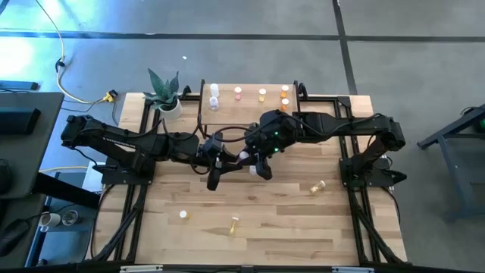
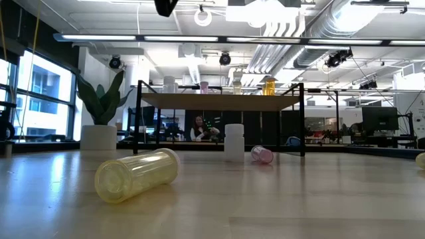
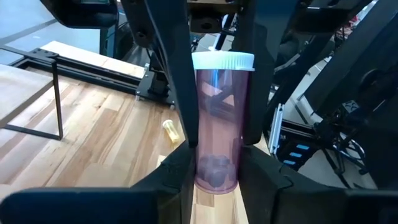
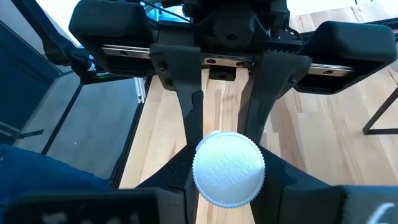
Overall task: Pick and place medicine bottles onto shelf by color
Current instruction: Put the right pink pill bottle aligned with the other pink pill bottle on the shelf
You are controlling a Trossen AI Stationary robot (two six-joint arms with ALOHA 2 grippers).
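A pink see-through medicine bottle (image 3: 216, 106) with a white cap (image 4: 228, 169) hangs in the air over the middle of the table. My left gripper (image 1: 231, 154) and my right gripper (image 1: 254, 156) meet there, both shut on it from opposite ends. The shelf (image 1: 250, 106) stands at the far edge. On it stand a white bottle (image 1: 214, 92), a pink one (image 1: 238, 92), a yellow one (image 1: 262, 94) and orange ones (image 1: 285, 95). More bottles lie loose on the tabletop (image 1: 317, 186), (image 1: 234, 224), (image 1: 183, 214). My left gripper pinches the bottle's base end (image 3: 214, 177) between its two fingers. They come about level from the table's left and lie along the bottle. The bottle is clear of the table. My right gripper pinches the cap end of the bottle (image 4: 217, 186) between its two fingers (image 3: 177, 74). They come from the table's right, slanting a little down, and lie along the bottle. The cap faces back toward this wrist.
A potted plant (image 1: 163, 95) stands left of the shelf. In the low view a yellow bottle (image 2: 136, 174) lies near the camera, and a white bottle (image 2: 234, 141) stands beside a lying pink one (image 2: 262, 155) by the shelf's legs. The near half of the table has room.
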